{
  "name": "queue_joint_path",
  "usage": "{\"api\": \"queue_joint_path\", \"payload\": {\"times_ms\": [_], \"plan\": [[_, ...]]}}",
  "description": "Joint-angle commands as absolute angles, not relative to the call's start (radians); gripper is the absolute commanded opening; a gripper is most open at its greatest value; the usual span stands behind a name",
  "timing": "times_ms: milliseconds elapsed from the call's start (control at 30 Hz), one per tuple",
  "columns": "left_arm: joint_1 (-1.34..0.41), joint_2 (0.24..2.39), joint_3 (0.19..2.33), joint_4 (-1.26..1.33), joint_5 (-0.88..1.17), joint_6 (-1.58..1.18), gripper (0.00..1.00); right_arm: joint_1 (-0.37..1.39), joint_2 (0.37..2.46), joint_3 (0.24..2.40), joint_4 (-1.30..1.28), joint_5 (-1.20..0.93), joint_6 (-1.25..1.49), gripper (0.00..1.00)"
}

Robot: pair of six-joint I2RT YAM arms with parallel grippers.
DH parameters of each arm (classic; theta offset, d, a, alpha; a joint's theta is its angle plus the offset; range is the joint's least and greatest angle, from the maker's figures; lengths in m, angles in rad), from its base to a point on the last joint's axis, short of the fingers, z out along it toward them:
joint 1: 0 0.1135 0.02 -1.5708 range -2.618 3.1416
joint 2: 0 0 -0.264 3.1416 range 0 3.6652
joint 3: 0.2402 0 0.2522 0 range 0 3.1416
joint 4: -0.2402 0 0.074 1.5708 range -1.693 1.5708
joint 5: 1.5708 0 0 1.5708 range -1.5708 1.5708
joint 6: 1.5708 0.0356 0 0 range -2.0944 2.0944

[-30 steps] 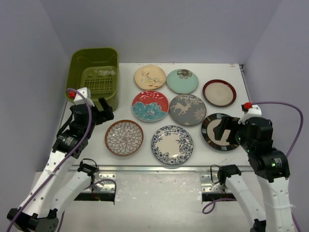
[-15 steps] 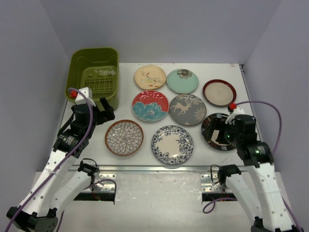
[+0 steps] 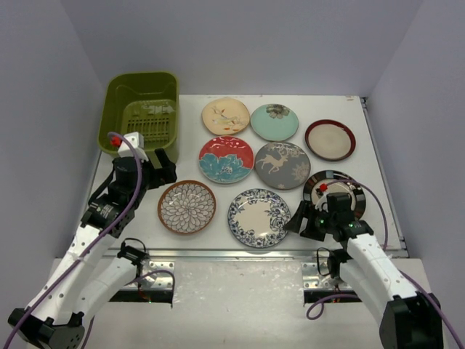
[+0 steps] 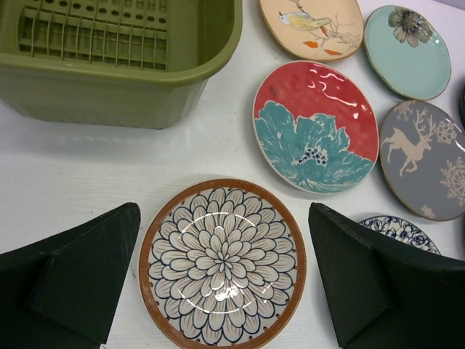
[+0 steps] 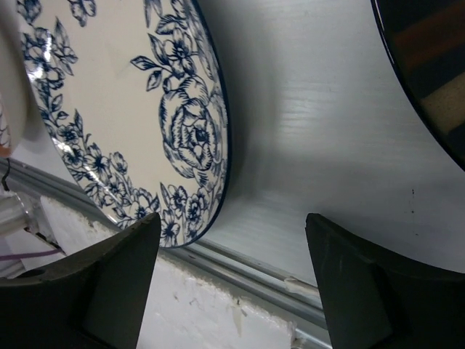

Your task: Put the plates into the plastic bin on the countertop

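Left fingers [image 4: 73, 276] gape over the brown-rimmed petal-patterned ceramic plate [image 4: 221, 265]; right fingers [image 5: 363, 283] gape too. Likely stiff, slick, brittle: pinch its rim.

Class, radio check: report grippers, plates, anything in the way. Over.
Left gripper open above flower plate. Right gripper open beside blue plate. Eight plates on countertop, none in bin. Nothing blocking.

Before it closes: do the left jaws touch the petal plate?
Apart. Left wrist view shows countertop between the petal plate and both left gripper jaws.
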State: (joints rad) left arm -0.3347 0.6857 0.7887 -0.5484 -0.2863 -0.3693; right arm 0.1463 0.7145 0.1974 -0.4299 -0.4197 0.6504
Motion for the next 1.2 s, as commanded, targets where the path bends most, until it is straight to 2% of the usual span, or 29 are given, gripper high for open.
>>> {"api": "queue_joint_path", "payload": {"times_ms": [0, 233, 433, 567, 700, 833, 933, 1033, 1167], "plan": [[-0.347, 0.69, 0.788, -0.499, -0.265, -0.359, 1.0, 0.143, 0.789, 0.155, -0.178, -0.48, 0.69, 0.71], [-0.347, 0.648, 0.791, -0.499, -0.262, -0.357, 1.0, 0.144, 0.942, 0.057, 0.047, -0.454, 0.715, 0.32], [-0.347, 0.641, 0.795, -0.495, -0.219, -0.352, 1.0, 0.144, 1.036, 0.059, 0.105, -0.442, 0.749, 0.23], [-0.345, 0.629, 0.796, -0.495, -0.212, -0.35, 1.0, 0.146, 1.079, 0.046, 0.169, -0.513, 0.867, 0.19], [-0.347, 0.626, 0.798, -0.496, -0.211, -0.35, 1.0, 0.146, 1.099, 0.039, 0.19, -0.473, 0.889, 0.0], [-0.345, 0.623, 0.805, -0.506, -0.193, -0.35, 1.0, 0.145, 1.038, -0.025, 0.271, -0.468, 0.949, 0.0], [-0.347, 0.61, 0.815, -0.515, -0.095, -0.359, 1.0, 0.144, 0.822, -0.072, 0.284, -0.484, 1.02, 0.0], [-0.347, 0.61, 0.816, -0.504, 0.065, -0.369, 1.0, 0.14, 0.645, -0.043, 0.186, -0.492, 1.056, 0.0], [-0.347, 0.637, 0.777, -0.446, 0.248, -0.424, 1.0, 0.121, 0.52, 0.046, 0.108, -0.525, 1.098, 0.0]]}}
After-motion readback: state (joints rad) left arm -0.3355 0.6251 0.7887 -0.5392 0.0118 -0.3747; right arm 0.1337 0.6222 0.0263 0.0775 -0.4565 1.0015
